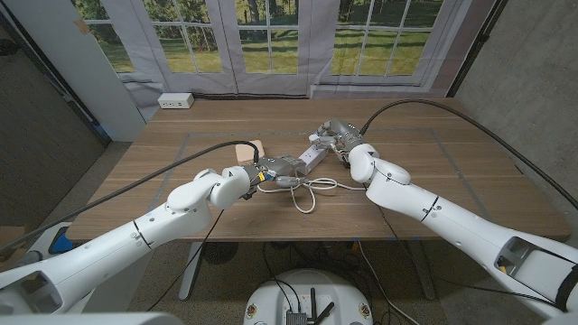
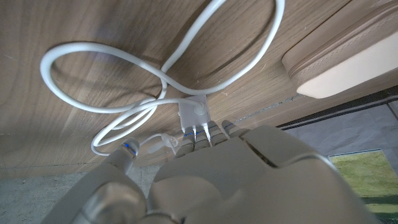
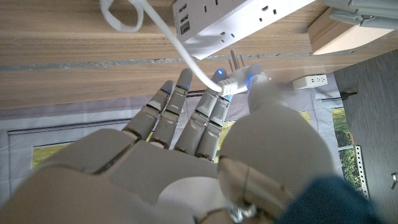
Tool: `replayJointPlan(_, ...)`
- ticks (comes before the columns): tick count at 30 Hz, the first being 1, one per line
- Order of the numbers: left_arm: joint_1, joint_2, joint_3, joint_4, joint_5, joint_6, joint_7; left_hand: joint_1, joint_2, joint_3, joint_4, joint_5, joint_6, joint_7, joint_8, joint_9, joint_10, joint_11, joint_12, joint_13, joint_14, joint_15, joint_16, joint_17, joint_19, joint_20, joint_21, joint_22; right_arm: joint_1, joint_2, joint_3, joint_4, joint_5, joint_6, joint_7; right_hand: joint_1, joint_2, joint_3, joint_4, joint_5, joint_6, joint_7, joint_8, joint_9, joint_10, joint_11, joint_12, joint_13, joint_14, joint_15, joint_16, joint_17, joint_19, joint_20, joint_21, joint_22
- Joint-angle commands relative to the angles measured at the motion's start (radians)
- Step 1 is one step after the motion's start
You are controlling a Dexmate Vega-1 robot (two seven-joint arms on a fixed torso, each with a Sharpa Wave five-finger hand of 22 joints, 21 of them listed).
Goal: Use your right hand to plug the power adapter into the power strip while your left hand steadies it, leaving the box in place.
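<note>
A white power strip (image 1: 312,155) lies slantwise at the table's middle, its white cable (image 1: 307,191) looped in front of it. My left hand (image 1: 274,171) rests open at the strip's near end, fingers (image 2: 200,133) against the end (image 2: 193,113) where the cable (image 2: 124,59) leaves. My right hand (image 1: 340,134) hovers at the strip's far end. Between thumb and fingers (image 3: 211,106) it pinches the power adapter (image 3: 239,78), prongs pointing at the strip's (image 3: 233,15) outlet face, a small gap between them. A tan box (image 1: 246,152) sits just left of the strip.
The box (image 3: 348,31) also lies beyond the strip in the right wrist view, and beside my left hand (image 2: 348,59) in the left wrist view. A white outlet box (image 1: 176,101) sits on the table's far left corner. Windows stand beyond.
</note>
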State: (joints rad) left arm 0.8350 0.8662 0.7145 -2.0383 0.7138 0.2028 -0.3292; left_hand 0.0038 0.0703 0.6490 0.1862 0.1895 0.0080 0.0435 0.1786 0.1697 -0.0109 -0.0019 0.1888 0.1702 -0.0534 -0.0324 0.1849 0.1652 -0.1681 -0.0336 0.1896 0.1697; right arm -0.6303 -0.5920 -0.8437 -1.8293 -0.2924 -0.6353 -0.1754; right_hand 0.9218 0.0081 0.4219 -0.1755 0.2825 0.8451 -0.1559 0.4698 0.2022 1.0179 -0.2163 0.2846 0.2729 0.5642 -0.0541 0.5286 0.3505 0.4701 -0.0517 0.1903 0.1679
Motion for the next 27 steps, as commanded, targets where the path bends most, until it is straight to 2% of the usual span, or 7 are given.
replayJointPlan(1, 0.004, 0.001, 0.002, -0.009, -0.001, 0.006, -0.01, -0.006, 0.115, 0.006, -0.001, 0.005, 0.004, 0.003, 0.006, 0.003, 0.002, 0.0, 0.004, 0.001, 0.003, -0.004, -0.002, 0.005, -0.019, -0.08, 0.007, 0.004, 0.012, -0.024, 0.017, 0.016, 0.027, 0.047, 0.051, 0.046, 0.032, 0.0, 0.002, 0.004, 0.038, -0.047, 0.0, 0.002, -0.005, 0.0, -0.002, 0.002, -0.007, -0.158, -0.005, 0.003, -0.005, 0.006, 0.0, 0.002)
replayJointPlan(12, 0.005, 0.005, 0.002, -0.017, 0.005, 0.013, -0.02, -0.006, 0.115, 0.007, -0.001, 0.005, 0.006, 0.001, 0.005, 0.003, 0.003, 0.0, 0.003, 0.002, 0.004, -0.004, -0.002, 0.006, -0.018, -0.08, 0.007, 0.004, 0.027, -0.036, 0.017, 0.045, 0.025, 0.1, 0.079, 0.047, 0.033, -0.005, 0.005, 0.006, 0.03, -0.046, -0.004, 0.003, -0.015, 0.0, -0.008, 0.003, -0.013, -0.157, -0.006, 0.005, -0.005, 0.008, 0.001, 0.002)
replayJointPlan(21, 0.007, 0.006, 0.0, -0.021, 0.008, 0.021, -0.024, -0.006, 0.115, 0.007, -0.001, 0.005, 0.006, 0.001, 0.005, 0.003, 0.003, -0.001, 0.003, 0.002, 0.005, -0.003, -0.002, 0.006, -0.017, -0.08, 0.007, 0.004, 0.042, -0.043, 0.006, 0.084, 0.019, 0.178, 0.112, 0.052, 0.036, -0.007, 0.005, 0.007, 0.026, -0.047, -0.007, 0.004, -0.022, 0.0, -0.011, 0.005, -0.017, -0.16, -0.007, 0.007, -0.007, 0.007, 0.001, 0.002)
replayJointPlan(27, 0.007, 0.006, -0.001, -0.019, 0.006, 0.022, -0.025, -0.007, 0.115, 0.008, -0.001, 0.005, 0.006, 0.001, 0.004, 0.004, 0.004, 0.001, 0.002, 0.002, 0.006, -0.004, -0.003, 0.006, -0.017, -0.08, 0.007, 0.004, 0.043, -0.041, 0.007, 0.104, 0.014, 0.213, 0.127, 0.053, 0.038, -0.009, 0.006, 0.008, 0.025, -0.054, -0.008, 0.004, -0.024, -0.001, -0.012, 0.007, -0.019, -0.159, -0.008, 0.008, -0.008, 0.006, 0.001, 0.002)
